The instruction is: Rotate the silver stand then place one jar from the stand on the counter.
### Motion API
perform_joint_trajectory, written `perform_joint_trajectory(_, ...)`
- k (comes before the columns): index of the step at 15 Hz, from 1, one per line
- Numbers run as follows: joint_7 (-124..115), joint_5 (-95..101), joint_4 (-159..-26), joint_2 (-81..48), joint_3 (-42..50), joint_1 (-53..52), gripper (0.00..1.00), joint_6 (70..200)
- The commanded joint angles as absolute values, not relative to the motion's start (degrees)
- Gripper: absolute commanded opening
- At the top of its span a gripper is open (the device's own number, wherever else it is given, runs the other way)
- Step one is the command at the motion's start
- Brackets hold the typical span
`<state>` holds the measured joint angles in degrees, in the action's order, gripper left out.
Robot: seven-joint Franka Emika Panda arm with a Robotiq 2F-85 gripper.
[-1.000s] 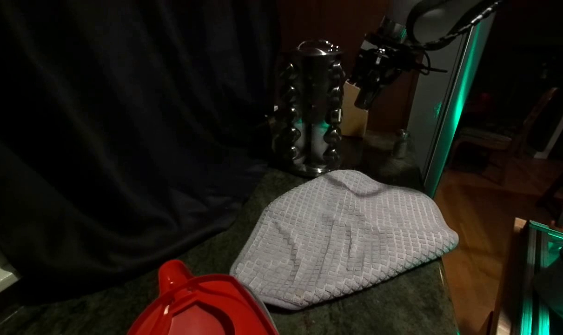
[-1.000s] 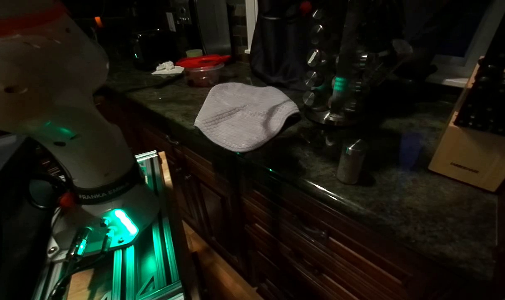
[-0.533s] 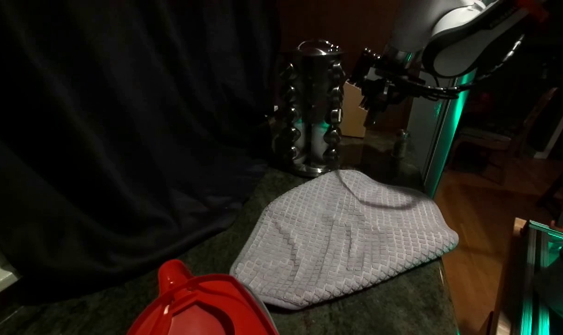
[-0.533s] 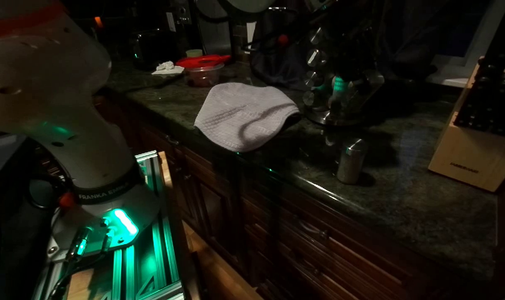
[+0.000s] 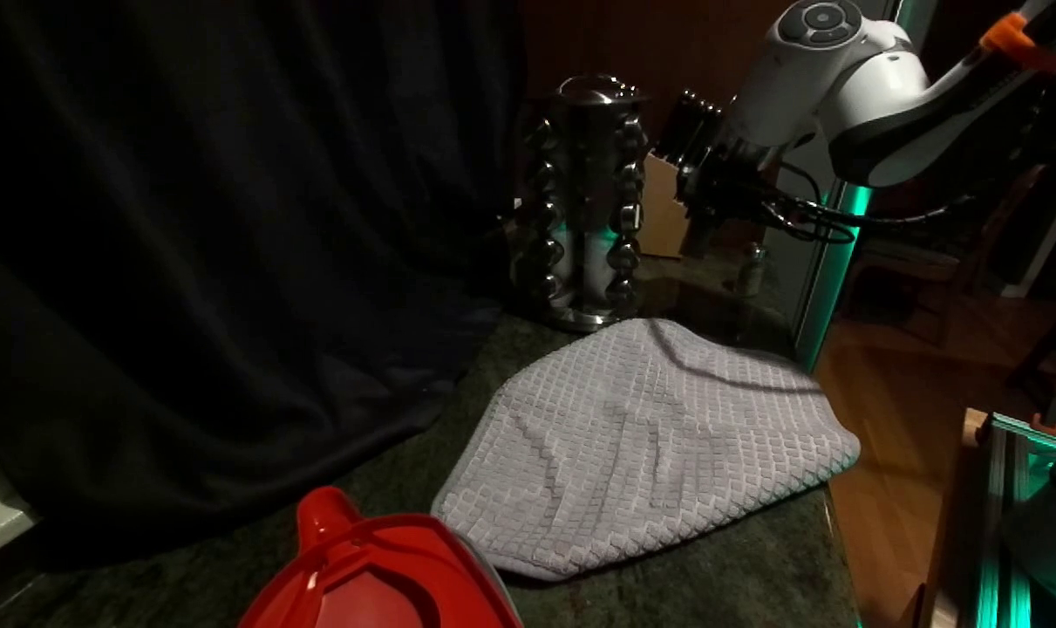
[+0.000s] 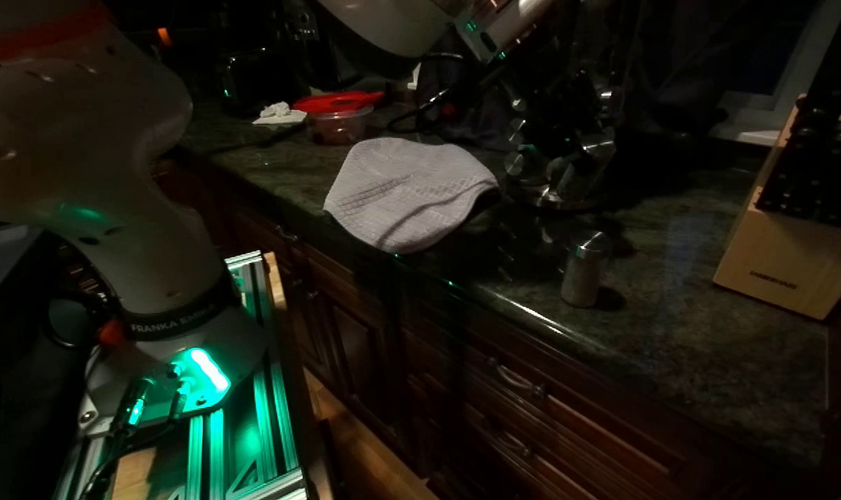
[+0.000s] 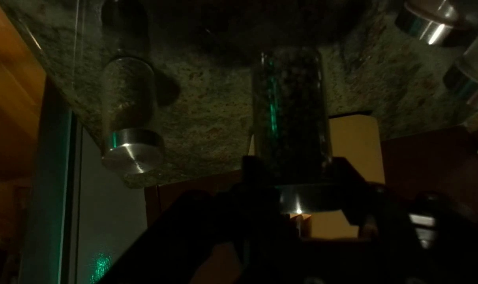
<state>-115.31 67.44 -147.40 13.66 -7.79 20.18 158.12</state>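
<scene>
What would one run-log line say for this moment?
hand: gripping dark jar; silver stand: upright on counter; another jar: standing on counter; placing: pending

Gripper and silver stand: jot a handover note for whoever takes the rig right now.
Gripper: shut on a jar, which looks to be held above the counter.
Silver stand: upright on the counter.
Another jar: upright on the counter near its edge.
Done: jar gripped, clear of the stand; rotation can't be told.
Left: likely lower the held jar to the counter and release.
</scene>
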Motion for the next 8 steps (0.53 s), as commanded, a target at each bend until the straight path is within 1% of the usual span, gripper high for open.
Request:
perform_joint_trajectory(1,-129.41,79.59,-148.93,14.63,-10.54,21.93,0.25,157.23)
perform_joint_trajectory(3,-134.73,83.96,-149.12,13.74,-11.22,21.71,0.25,155.73)
perform_joint_trajectory(8,-140.74,87.98,-149.53,10.92,-12.84,20.87,0.25,150.61)
